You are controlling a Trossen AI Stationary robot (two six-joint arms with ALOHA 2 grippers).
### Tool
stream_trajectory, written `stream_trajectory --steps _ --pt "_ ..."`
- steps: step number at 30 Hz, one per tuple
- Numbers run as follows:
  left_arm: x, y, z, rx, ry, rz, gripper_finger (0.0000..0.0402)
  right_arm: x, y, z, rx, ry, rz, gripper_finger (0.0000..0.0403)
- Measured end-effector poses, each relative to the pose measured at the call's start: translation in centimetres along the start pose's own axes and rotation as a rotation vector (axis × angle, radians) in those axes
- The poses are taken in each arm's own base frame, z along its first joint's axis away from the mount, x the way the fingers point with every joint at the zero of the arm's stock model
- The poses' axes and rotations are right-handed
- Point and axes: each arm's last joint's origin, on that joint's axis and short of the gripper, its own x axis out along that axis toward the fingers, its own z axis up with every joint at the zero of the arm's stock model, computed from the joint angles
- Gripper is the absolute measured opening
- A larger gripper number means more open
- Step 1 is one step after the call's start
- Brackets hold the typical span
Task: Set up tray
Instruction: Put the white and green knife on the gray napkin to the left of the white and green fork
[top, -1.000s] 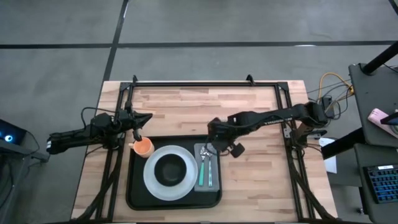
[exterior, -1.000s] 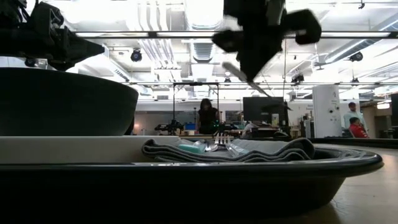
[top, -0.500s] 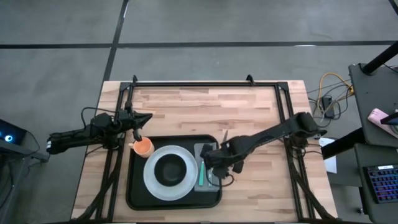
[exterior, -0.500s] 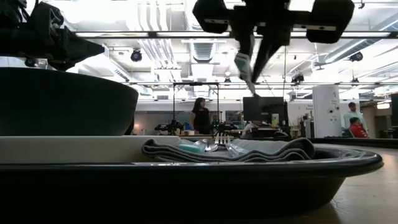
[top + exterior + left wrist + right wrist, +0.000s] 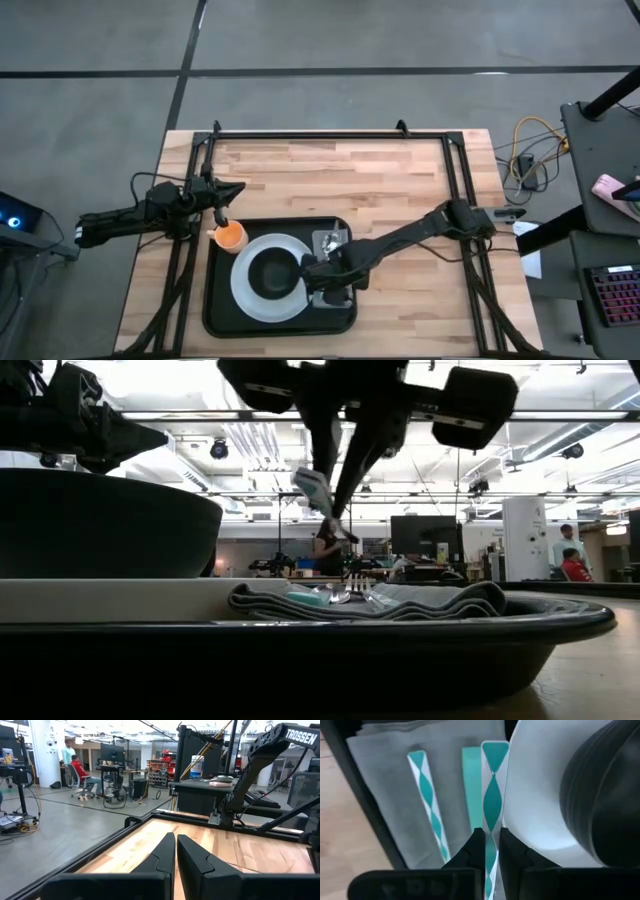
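The black tray holds a white plate with a black bowl, an orange cup and a grey napkin. Two teal utensils lie on the napkin. My right gripper hangs over the napkin's near part beside the plate's rim, shut on a third utensil with a teal-and-white handle. My left gripper waits shut, just beyond the cup toward the table's far edge. My right gripper pinches the utensil's teal-and-white handle between its two fingers, coming from above. The fingers lie across the handle. The utensil is lifted clear and hangs tilted above the napkin, its handle end over the seam between napkin and plate.
The plate's rim and the bowl stand close beside the held utensil. Bare wooden table lies beyond the tray toward the far edge and to its right. Black frame rails run along the table's sides. People show far off in the room.
My right gripper, still shut on the utensil, has travelled from beyond the napkin's far end toward the table's near edge, then left to the plate's rim. The held utensil has turned with it and tips differently now. Everything on the tray has stayed put.
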Motion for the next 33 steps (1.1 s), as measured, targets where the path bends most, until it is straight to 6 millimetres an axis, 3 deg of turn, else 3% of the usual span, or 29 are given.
stream_trajectory --steps 13,26,33 --pt "0.0 0.0 0.0 0.001 0.002 0.000 0.0000 2.3 0.7 0.0 -0.143 0.036 0.076 0.0015" --pt "0.0 0.0 0.0 0.000 0.002 0.000 0.0000 4.0 1.4 0.0 -0.144 0.019 0.062 0.0016" --pt "0.0 0.0 0.0 0.001 0.002 0.000 0.0000 4.1 1.4 0.2 -0.099 -0.006 0.058 0.0070"
